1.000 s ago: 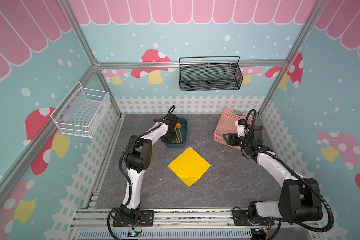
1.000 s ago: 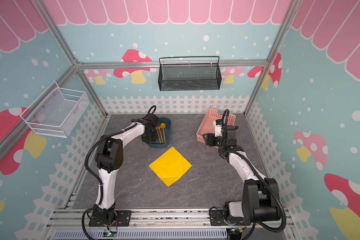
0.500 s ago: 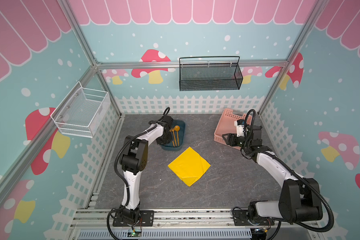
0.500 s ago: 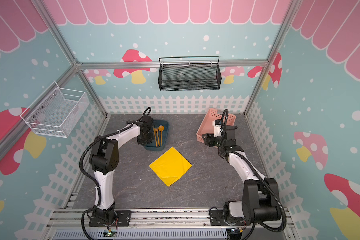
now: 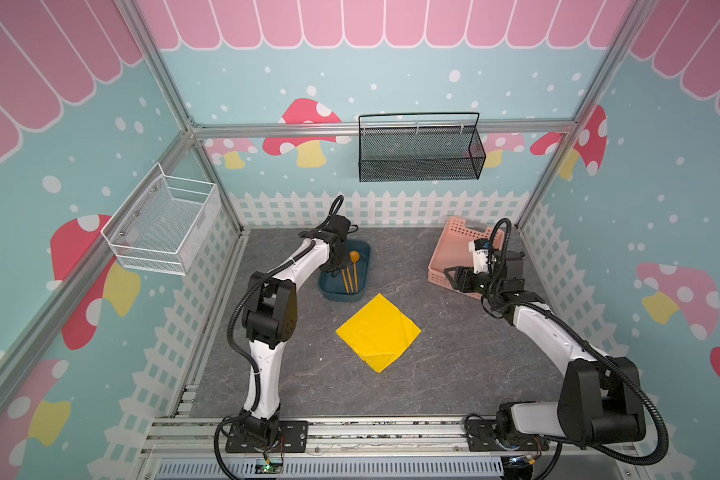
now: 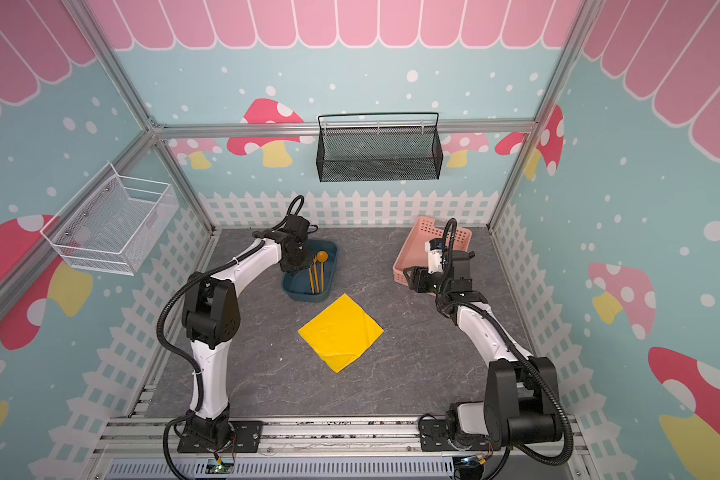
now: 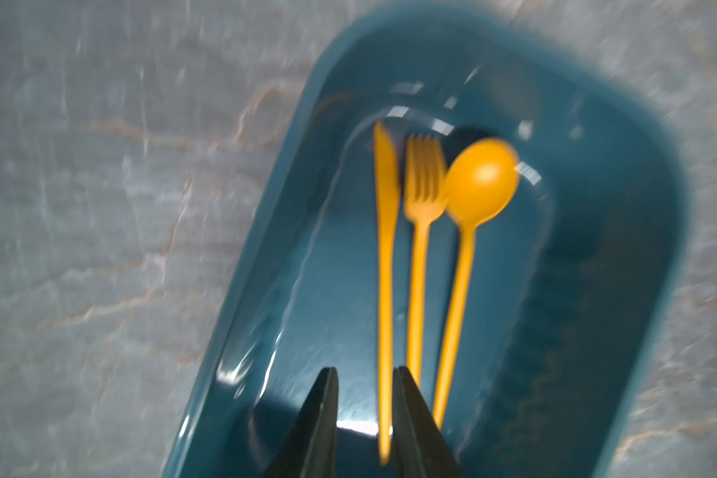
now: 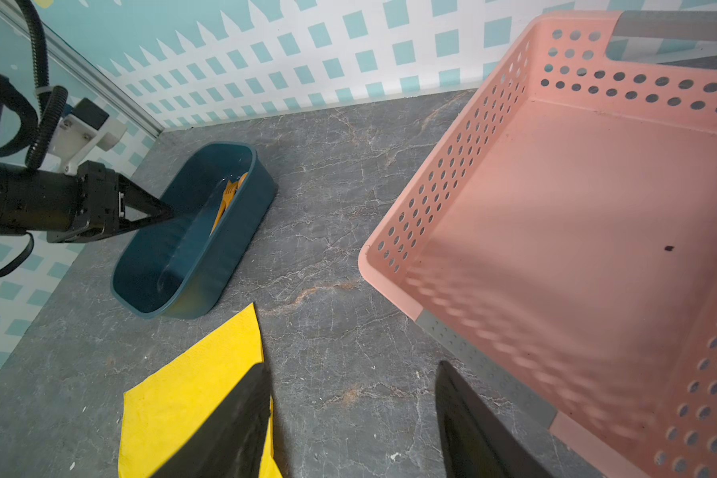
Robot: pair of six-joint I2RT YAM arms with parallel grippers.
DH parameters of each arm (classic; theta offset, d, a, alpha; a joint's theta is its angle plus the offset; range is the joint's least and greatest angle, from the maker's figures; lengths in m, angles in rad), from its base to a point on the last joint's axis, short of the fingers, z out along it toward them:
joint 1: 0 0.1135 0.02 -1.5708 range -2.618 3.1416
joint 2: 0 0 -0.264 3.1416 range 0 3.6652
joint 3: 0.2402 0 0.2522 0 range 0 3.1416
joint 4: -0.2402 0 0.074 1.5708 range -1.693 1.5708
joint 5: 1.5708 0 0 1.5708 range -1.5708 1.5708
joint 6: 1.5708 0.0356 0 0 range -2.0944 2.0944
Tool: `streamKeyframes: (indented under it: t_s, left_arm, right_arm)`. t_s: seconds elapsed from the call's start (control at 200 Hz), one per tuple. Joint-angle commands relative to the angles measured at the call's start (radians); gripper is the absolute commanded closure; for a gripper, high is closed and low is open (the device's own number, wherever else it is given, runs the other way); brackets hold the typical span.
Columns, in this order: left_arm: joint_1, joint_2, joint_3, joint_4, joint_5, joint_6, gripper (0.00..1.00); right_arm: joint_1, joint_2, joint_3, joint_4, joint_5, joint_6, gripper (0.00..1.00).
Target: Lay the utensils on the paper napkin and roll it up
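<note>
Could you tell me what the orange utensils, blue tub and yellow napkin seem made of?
Slim orange utensils: probably smooth moulded plastic, uniform colour with a soft highlight on the spoon. Dark blue oval tub: glossy plastic, judging by sharp glints. Yellow square napkin: apparently thin paper, softly creased.

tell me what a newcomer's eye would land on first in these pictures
Most likely the bright yellow square paper napkin, spread out mid-table on the grey marbled tabletop. Next come the three orange plastic utensils, side by side in the dark blue oval plastic tub at the back, with the left gripper poised over their handles, jaws slightly apart. The pink perforated plastic basket sits back right.
</note>
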Motion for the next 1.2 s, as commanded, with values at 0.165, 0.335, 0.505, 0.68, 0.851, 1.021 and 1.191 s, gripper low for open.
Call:
streamKeyframes:
  t_s: [0.165,0.335,0.505,0.68,0.851,1.021,1.191]
  left_arm:
    - [0.012,0.170,0.213,-0.034,-0.047,0.030,0.74]
    - [0.024,0.226,0.297,-0.052,-0.100,0.042,0.75]
    - [0.042,0.251,0.323,-0.066,-0.122,0.050,0.75]
    - [0.056,0.254,0.313,-0.074,-0.130,0.050,0.76]
    - [0.066,0.244,0.300,-0.076,-0.142,0.049,0.76]
    - [0.059,0.220,0.296,-0.077,-0.127,0.041,0.76]
    - [0.023,0.186,0.284,-0.089,-0.120,0.010,0.75]
  right_arm:
    - [0.010,-0.021,0.010,-0.028,0.007,-0.006,0.35]
    - [0.009,-0.020,0.013,-0.033,0.011,-0.009,0.35]
    - [0.009,-0.020,0.013,-0.036,0.013,-0.009,0.35]
    - [0.010,-0.019,0.012,-0.035,0.014,-0.007,0.35]
    - [0.010,-0.025,0.011,-0.035,0.015,-0.006,0.35]
    - [0.010,-0.035,0.006,-0.038,0.014,-0.003,0.35]
    - [0.010,-0.037,0.004,-0.037,0.016,-0.001,0.35]
